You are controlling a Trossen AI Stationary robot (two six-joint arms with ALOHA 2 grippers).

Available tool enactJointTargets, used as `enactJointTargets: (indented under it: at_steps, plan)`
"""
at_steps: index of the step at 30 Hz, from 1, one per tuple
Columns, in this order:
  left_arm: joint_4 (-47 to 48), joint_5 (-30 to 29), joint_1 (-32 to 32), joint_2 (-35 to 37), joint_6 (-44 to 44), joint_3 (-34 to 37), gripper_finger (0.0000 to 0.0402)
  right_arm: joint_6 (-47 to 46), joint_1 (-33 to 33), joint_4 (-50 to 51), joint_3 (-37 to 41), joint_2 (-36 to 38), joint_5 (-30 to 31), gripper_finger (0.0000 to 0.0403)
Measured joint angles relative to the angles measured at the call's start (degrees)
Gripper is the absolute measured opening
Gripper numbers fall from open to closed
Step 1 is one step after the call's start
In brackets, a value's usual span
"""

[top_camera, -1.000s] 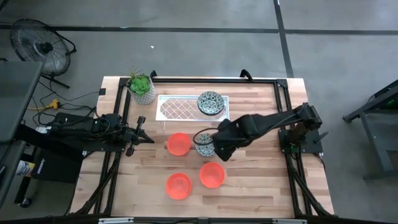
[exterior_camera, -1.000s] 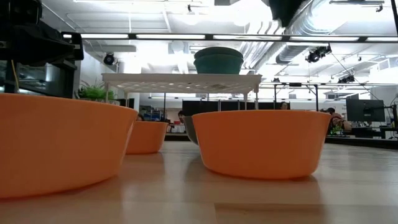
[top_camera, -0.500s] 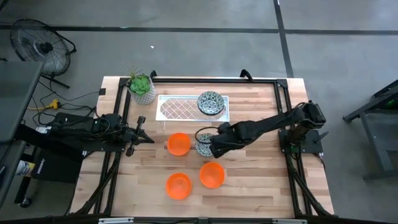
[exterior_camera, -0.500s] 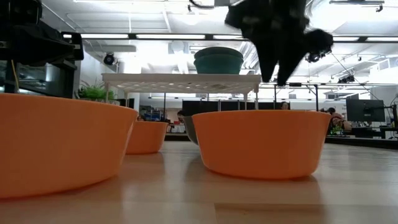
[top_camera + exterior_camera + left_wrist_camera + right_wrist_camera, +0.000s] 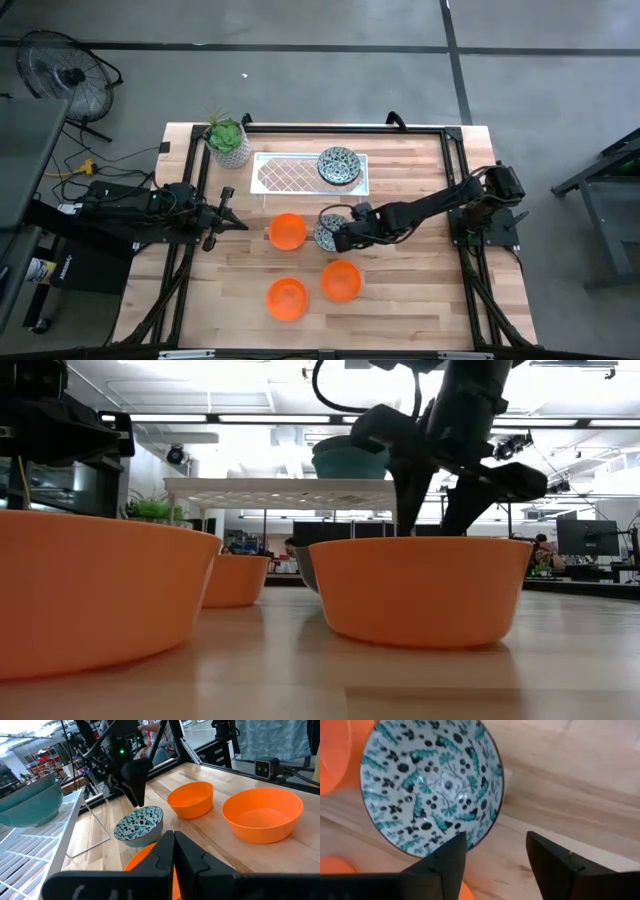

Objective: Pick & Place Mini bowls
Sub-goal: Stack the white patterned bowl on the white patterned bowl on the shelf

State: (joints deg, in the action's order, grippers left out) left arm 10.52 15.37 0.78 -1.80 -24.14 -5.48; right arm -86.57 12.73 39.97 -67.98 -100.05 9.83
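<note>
The left gripper waited at the table's left edge – its fingers pressed together, holding nothing. Just right of it sat an orange bowl, with two more orange bowls nearer the front. The patterned bowl stood on the wood beside the first; the right gripper hovered at its rim, jaws spread wide – gripping nothing. Behind, two more patterned bowls rested stacked on the white rack
</note>
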Motion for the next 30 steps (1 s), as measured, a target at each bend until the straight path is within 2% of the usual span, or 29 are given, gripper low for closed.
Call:
enactJointTargets:
  at_steps: [4,8,22,30]
  plan:
    - [0.0,0.0,0.0,0.0,0.0,0.0,0.0,0.1,-0.1,0.0,0.0,0.0,1.3,0.0231]
    - [0.0,0.0,0.0,0.0,0.0,0.0,0.0,0.4,-1.0,0.0,0.0,0.0,2.4,0.0239]
    - [0.0,0.0,0.0,0.0,0.0,0.0,0.0,1.5,-3.3,-2.7,0.1,-2.3,0.7,0.0214]
    - [0.0,0.0,0.0,0.0,0.0,0.0,0.0,-0.3,-3.3,-8.0,3.1,-2.4,-0.8,0.0206]
